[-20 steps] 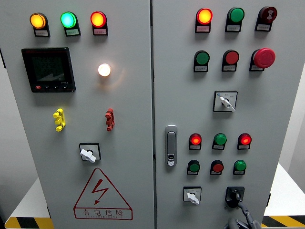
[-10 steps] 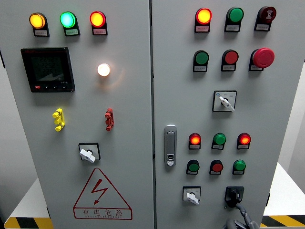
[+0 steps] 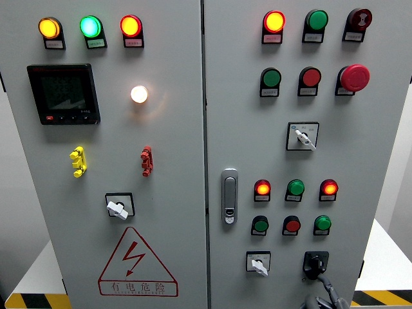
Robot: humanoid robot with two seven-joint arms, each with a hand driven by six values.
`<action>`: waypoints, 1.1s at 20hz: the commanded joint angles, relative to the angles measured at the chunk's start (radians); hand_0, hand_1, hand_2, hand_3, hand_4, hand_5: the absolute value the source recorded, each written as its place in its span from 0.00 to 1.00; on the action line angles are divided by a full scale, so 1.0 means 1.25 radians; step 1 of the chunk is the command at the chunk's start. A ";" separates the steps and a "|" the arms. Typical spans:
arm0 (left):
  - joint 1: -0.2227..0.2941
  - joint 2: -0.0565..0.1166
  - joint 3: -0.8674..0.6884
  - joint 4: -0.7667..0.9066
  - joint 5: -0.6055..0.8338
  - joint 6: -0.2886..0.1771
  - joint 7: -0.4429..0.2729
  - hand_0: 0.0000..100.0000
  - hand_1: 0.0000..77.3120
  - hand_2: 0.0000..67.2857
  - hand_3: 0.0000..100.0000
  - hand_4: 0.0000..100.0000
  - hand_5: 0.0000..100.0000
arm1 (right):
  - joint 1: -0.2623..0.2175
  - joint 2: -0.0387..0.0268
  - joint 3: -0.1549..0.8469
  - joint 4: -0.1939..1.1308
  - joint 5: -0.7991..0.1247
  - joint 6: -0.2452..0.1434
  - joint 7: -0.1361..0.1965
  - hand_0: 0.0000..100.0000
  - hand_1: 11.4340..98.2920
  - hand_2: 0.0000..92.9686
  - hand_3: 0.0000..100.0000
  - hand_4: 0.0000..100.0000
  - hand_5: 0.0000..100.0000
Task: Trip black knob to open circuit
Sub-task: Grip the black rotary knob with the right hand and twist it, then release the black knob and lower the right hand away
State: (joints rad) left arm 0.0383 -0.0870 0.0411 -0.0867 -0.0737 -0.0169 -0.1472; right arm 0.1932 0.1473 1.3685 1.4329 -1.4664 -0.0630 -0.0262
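While your right hand (image 3: 324, 297) hovers just below the black knob (image 3: 315, 262), whose handle tilts up-right, reach up; I can't tell the fingers' state.

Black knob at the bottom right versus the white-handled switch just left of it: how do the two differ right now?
The black knob is dark all over; the white-handled switch has a pale handle on a white square plate. A hand's fingers reach up to just below the black knob; nothing is near the white-handled switch. Both sit in the bottom row of the right door, at about the same height.
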 commanded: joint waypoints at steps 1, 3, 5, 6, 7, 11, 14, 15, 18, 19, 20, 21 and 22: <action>0.000 0.000 0.000 -0.001 0.000 0.000 0.000 0.00 0.04 0.19 0.21 0.07 0.02 | 0.000 0.0000 0.000 0.001 0.000 0.000 0.000 0.84 0.40 0.05 0.71 0.68 0.77; 0.000 0.000 0.000 -0.001 0.000 0.000 0.000 0.00 0.05 0.19 0.21 0.07 0.02 | 0.000 0.0000 0.000 0.001 0.000 0.000 -0.001 0.84 0.40 0.05 0.71 0.68 0.77; 0.000 0.000 0.000 0.001 0.000 0.000 0.000 0.00 0.05 0.19 0.21 0.07 0.02 | 0.001 0.0000 -0.004 0.001 0.000 0.000 -0.001 0.84 0.40 0.05 0.71 0.69 0.77; 0.000 0.000 0.000 0.001 0.000 0.000 0.000 0.00 0.05 0.19 0.21 0.07 0.02 | 0.001 0.0000 -0.005 0.001 0.000 0.000 -0.001 0.84 0.40 0.05 0.71 0.69 0.77; 0.000 0.000 0.000 0.001 0.000 0.000 0.000 0.00 0.05 0.19 0.21 0.07 0.02 | 0.004 0.0000 -0.005 0.001 0.000 0.000 -0.004 0.84 0.40 0.05 0.71 0.69 0.77; 0.000 0.000 0.000 0.001 0.000 0.000 0.000 0.00 0.05 0.19 0.21 0.07 0.02 | 0.004 0.0000 -0.005 0.001 0.005 0.000 -0.008 0.84 0.40 0.05 0.71 0.69 0.78; 0.000 0.000 -0.001 -0.001 0.000 0.000 0.000 0.00 0.05 0.19 0.21 0.07 0.02 | 0.006 0.0000 -0.007 0.001 0.006 0.000 -0.011 0.84 0.39 0.05 0.71 0.69 0.78; 0.000 0.000 0.000 0.001 0.000 0.000 0.000 0.00 0.05 0.19 0.21 0.07 0.02 | 0.006 0.0000 -0.006 0.001 0.007 0.000 -0.011 0.84 0.39 0.05 0.71 0.69 0.78; 0.000 0.000 0.000 -0.001 0.000 0.000 0.000 0.00 0.05 0.19 0.21 0.07 0.02 | 0.007 0.0000 -0.007 0.000 0.009 0.000 -0.011 0.84 0.39 0.05 0.71 0.69 0.78; 0.000 0.000 0.000 -0.001 0.000 0.000 0.000 0.00 0.05 0.19 0.21 0.07 0.02 | 0.007 0.0000 -0.006 0.000 0.009 0.000 -0.011 0.84 0.39 0.05 0.71 0.69 0.78; 0.000 0.000 -0.001 0.001 0.000 0.000 0.000 0.00 0.05 0.19 0.21 0.07 0.02 | 0.010 0.0000 -0.007 0.001 0.009 0.000 -0.011 0.85 0.39 0.05 0.71 0.69 0.78; 0.000 0.000 -0.001 0.001 0.000 0.000 0.000 0.00 0.05 0.19 0.21 0.07 0.02 | 0.010 0.0000 -0.007 0.001 0.009 0.000 -0.011 0.85 0.39 0.05 0.71 0.69 0.78; 0.000 0.000 0.000 -0.001 0.000 0.000 0.000 0.00 0.05 0.19 0.21 0.07 0.02 | 0.009 0.0000 -0.007 0.000 0.009 0.000 -0.012 0.85 0.39 0.05 0.71 0.69 0.78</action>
State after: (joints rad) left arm 0.0383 -0.0875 0.0408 -0.0869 -0.0737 -0.0169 -0.1473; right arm 0.2045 0.1473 1.3592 1.4343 -1.4558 -0.0628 -0.0400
